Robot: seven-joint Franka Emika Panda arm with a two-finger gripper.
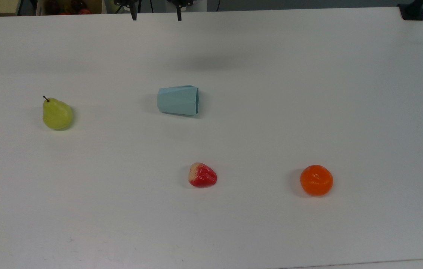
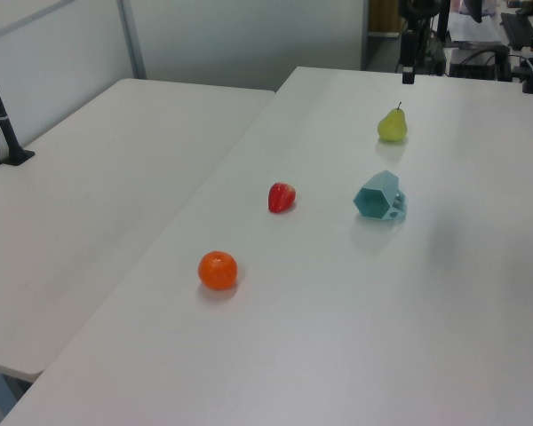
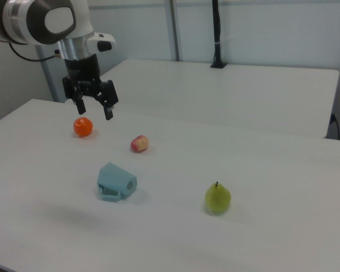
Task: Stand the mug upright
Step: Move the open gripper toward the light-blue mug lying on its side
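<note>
pale blue-teal faceted plastic mug [image 1: 178, 100]: on its side mid-table, rim toward the top view's right | black two-finger gripper [image 3: 94, 109]: jaws wide, empty, above white table [image 1: 308, 93] | green pear [image 1: 57, 114]: near the top view's left edge | red strawberry [image 1: 202, 175], orange tangerine [image 1: 316, 180]: toward the near edge

Two white tables [image 2: 98, 177] side by side, seemingly pale partition walls [image 3: 260, 28] behind.

White desk [image 1: 308, 93] carries three fruits, well apart. Green pear [image 1: 57, 114] lies toward the top view's left; red strawberry [image 1: 202, 175] sits near centre, orange [image 1: 316, 180] to the top view's right of it. A second white desk [image 3: 226, 90] stands beside the first.
</note>
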